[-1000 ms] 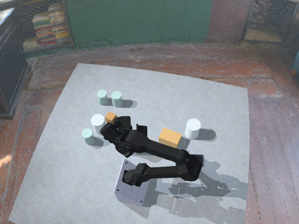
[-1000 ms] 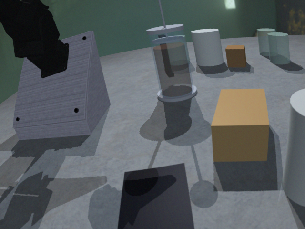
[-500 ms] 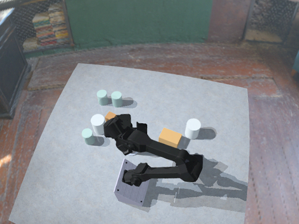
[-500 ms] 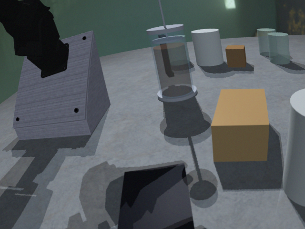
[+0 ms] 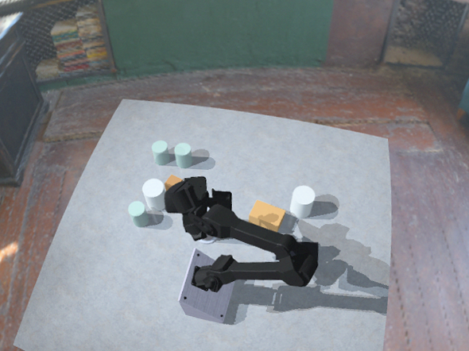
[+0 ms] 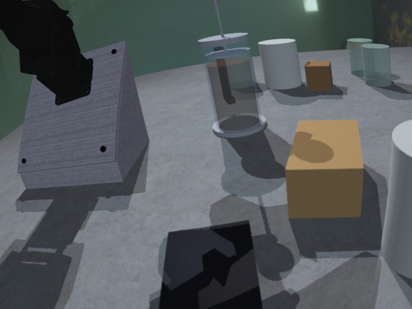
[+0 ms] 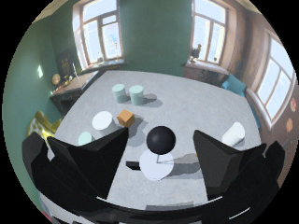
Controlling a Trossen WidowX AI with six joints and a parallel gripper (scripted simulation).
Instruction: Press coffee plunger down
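You can see a big grey tabletop (image 5: 299, 325) with the black arm (image 5: 260, 233) bent over it. The arm starts at a grey slanted block (image 6: 76, 126) and reaches out above the coffee press (image 6: 234, 96).

The coffee press is the thing to watch. It stands upright on the tabletop, just beside the grey slanted block. It is a see-through jar with a round lid, and its thin rod goes up out of the exterior picture. From the top you can only see a bit of its round base under the arm.

A large orange box (image 6: 324, 169) sits near the coffee press, on the side away from the grey block. A tall white cylinder (image 5: 301, 201) stands just beside that box. Another white cylinder (image 6: 280, 63) stands behind the coffee press, with a small orange cube (image 6: 318, 75) next to it. Two pale green cylinders (image 5: 171, 153) stand side by side farther back. One more pale green cylinder (image 5: 137, 213) stands near the white one behind the press. A flat dark slab (image 6: 209, 266) lies on the tabletop in front of the coffee press.

In the wrist picture, the black plunger knob (image 7: 163, 140) is right between the two fingers of the gripper (image 7: 159, 156). The fingers are partly open, with a gap on each side of the knob. The gripper is holding nothing.
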